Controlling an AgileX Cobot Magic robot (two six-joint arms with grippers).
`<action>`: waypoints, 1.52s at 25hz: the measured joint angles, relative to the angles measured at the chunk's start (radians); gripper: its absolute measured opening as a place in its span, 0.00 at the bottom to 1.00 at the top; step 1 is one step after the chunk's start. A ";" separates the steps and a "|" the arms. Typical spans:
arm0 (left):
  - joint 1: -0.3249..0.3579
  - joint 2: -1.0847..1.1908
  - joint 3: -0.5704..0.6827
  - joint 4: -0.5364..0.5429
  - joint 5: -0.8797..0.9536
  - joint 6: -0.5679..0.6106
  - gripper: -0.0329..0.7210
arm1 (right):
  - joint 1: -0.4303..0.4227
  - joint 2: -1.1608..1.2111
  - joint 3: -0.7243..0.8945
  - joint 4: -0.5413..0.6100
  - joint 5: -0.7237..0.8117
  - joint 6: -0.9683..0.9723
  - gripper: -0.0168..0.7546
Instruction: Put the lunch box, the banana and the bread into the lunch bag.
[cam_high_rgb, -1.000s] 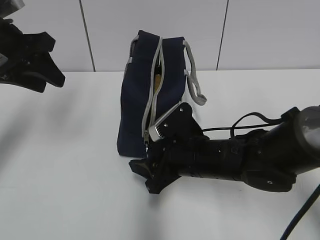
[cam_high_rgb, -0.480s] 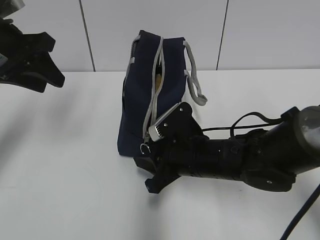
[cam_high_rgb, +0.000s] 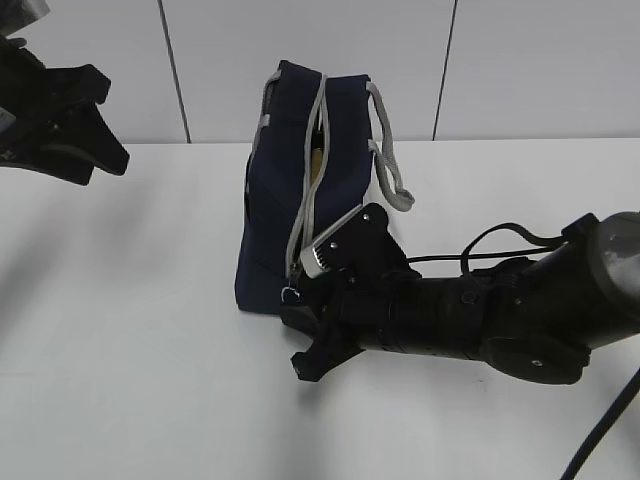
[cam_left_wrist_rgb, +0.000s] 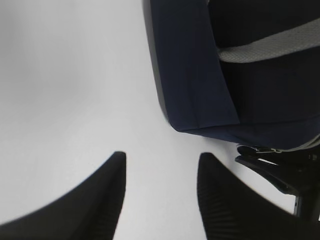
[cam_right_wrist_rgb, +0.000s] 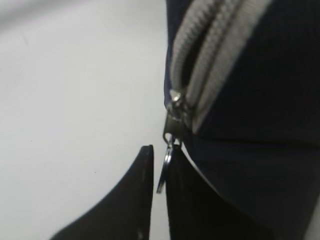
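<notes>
Zipper step in hand: right claw, at the near lower end of the lunch bag standing on the surface, is closing on the ring pull (left claw released, well clear); next calls for a steady pull along the zipper.

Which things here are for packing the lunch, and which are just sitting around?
For the job:
- lunch bag, standing up
- zipper, partly open
- ring pull
- right gripper, fingers either side of the ring pull

Just there:
- left gripper, open, off to the side
- table
- cable
</notes>
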 joint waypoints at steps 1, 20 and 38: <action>0.000 0.000 0.000 0.000 0.000 0.000 0.49 | 0.000 0.000 0.000 0.002 0.000 0.000 0.09; 0.000 0.000 0.000 -0.001 0.000 0.000 0.48 | 0.000 -0.122 0.002 -0.060 0.179 0.000 0.00; 0.000 0.000 0.000 -0.015 0.002 0.000 0.48 | 0.000 -0.194 0.008 -0.309 0.122 0.132 0.00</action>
